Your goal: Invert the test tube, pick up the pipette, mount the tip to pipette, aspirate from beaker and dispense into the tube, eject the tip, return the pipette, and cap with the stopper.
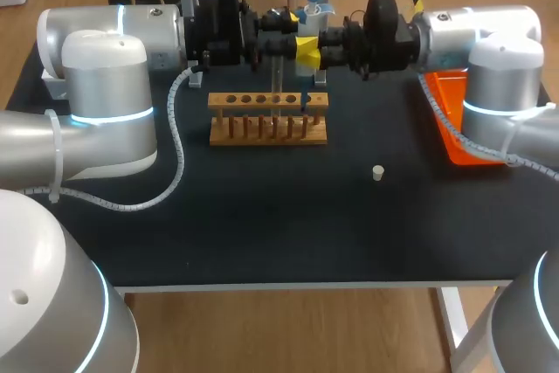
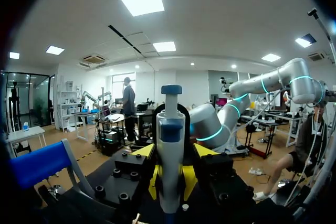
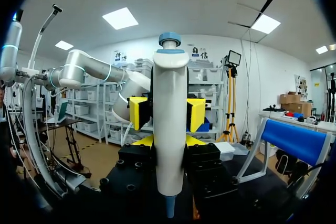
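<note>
Your right end effector (image 3: 168, 142) is closed on the pipette (image 3: 169, 124), with a yellow fingertip on either side of the white body. It holds the pipette upright, plunger on top and a blue tip (image 3: 168, 208) mounted at the lower end. It sits at the far middle of the bench (image 1: 288, 233), above the wooden test tube rack (image 1: 269, 120), and the tip hangs over the rack's right end. Your left end effector (image 1: 278, 39) faces it head-on from the left, at the pipette; you cannot tell whether it is open or closed, because the pipette hides the space between. A clear test tube (image 1: 278, 85) stands upright directly under it, reaching down to the rack, though you cannot make out what holds it. The small white stopper (image 1: 377, 172) lies alone on the bench, nearer and to the right of the rack. An orange tray (image 1: 454, 120) sits at the right edge under your right arm.
</note>
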`<state>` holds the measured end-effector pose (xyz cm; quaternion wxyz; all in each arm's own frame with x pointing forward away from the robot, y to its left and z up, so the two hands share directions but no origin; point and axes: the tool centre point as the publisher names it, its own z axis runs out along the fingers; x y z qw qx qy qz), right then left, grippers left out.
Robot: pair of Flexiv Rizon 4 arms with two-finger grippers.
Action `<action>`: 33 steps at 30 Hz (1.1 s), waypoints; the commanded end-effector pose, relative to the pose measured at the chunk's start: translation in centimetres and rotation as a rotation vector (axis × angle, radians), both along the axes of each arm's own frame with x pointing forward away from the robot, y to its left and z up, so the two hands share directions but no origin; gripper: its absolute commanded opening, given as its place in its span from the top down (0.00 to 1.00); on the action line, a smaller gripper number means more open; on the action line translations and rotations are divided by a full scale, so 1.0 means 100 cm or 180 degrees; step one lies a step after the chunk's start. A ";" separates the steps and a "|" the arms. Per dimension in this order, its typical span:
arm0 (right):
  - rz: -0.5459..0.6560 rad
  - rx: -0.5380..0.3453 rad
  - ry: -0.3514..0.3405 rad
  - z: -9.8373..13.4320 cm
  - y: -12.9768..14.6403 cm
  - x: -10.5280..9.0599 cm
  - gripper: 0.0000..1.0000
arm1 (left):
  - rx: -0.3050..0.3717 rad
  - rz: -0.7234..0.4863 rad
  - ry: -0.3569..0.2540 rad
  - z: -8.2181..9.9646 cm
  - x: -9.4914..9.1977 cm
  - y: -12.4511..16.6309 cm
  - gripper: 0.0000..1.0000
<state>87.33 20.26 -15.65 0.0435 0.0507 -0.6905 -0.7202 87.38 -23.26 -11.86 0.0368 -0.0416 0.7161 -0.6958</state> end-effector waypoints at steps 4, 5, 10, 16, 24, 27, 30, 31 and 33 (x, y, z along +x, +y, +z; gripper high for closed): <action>0.0000 0.0016 0.0000 0.000 0.001 0.000 1.00 | 0.0009 0.0003 0.0004 0.001 0.000 0.000 0.92; 0.0002 0.0017 0.0001 0.000 0.001 0.000 1.00 | 0.0009 0.0003 0.0004 0.001 0.000 0.000 1.00; 0.0014 0.0025 -0.0005 0.000 0.001 0.000 1.00 | 0.0009 0.0003 0.0004 0.001 0.000 0.000 1.00; 0.0062 0.0014 0.0005 0.000 0.001 -0.001 0.95 | 0.0009 0.0003 0.0004 0.001 0.000 0.000 1.00; 0.0136 0.0049 0.0038 -0.001 -0.007 -0.004 0.00 | 0.0009 0.0003 0.0004 0.001 0.000 0.000 1.00; 0.0201 0.0072 0.0032 -0.001 -0.021 -0.008 0.00 | 0.0009 0.0003 0.0004 0.001 0.000 0.000 1.00; 0.0203 0.0097 0.0007 0.002 -0.039 -0.007 0.00 | 0.0009 0.0003 0.0004 0.001 0.000 0.000 1.00; 0.0190 0.0097 -0.0009 0.003 -0.045 -0.005 0.00 | 0.0009 0.0003 0.0004 0.001 0.000 0.000 1.00; 0.0105 0.0084 -0.0024 0.004 -0.059 0.000 0.00 | 0.0009 0.0003 0.0004 0.001 0.000 0.000 1.00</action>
